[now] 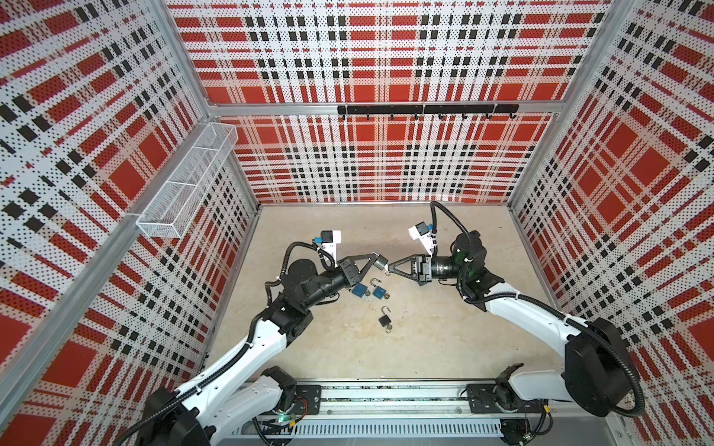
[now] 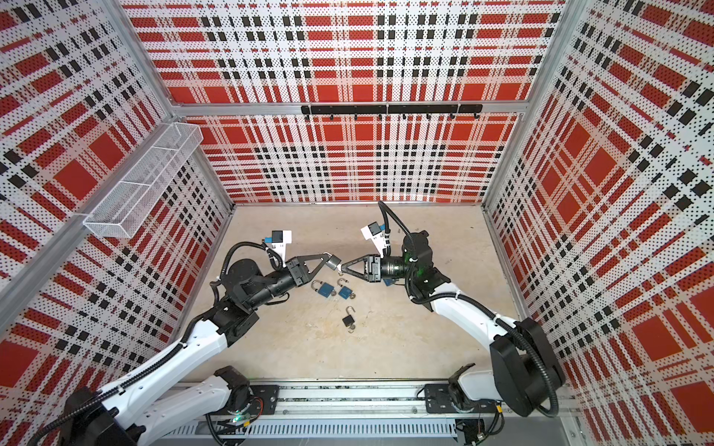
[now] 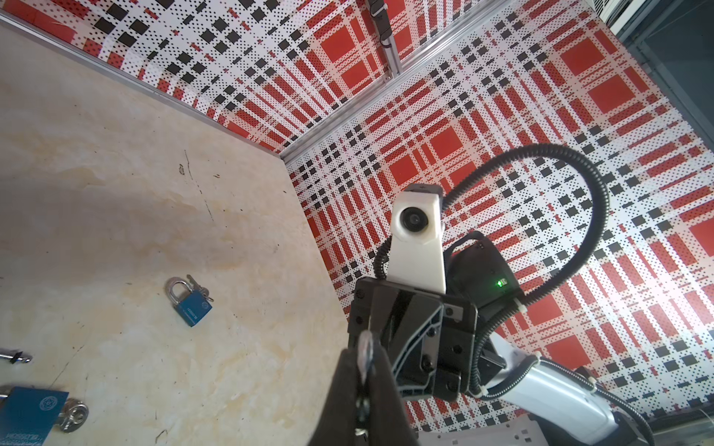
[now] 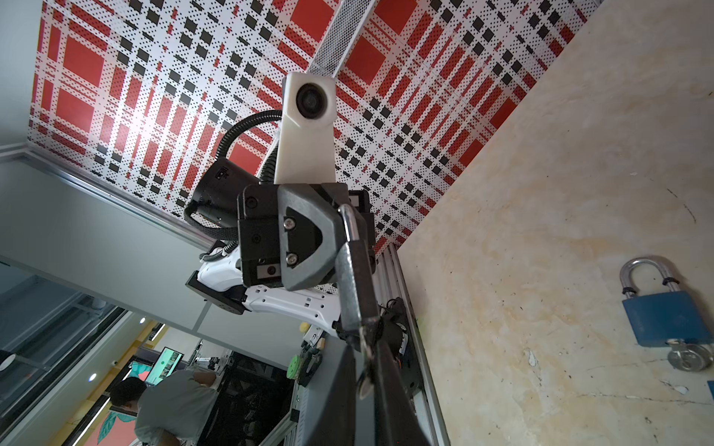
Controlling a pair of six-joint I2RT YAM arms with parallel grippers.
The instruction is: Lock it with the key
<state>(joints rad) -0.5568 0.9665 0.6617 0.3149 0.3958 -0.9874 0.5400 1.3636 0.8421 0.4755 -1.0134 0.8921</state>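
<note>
— As the right gripper (image 1: 389, 267) pinches the key (image 4: 364, 382) in closed jaws, where's the padlock (image 1: 381, 263)?
— Straight ahead, at their tips, roughly in line; beyond, the left gripper (image 1: 374, 258) clamps its shackle (image 4: 349, 224).

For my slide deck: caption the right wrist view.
Midair: left gripper holds a grey padlock by its shackle; right gripper pinches its key.

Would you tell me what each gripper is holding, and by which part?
The left gripper holds the grey padlock by its shackle; the right gripper pinches the key sticking out of its base.
</note>
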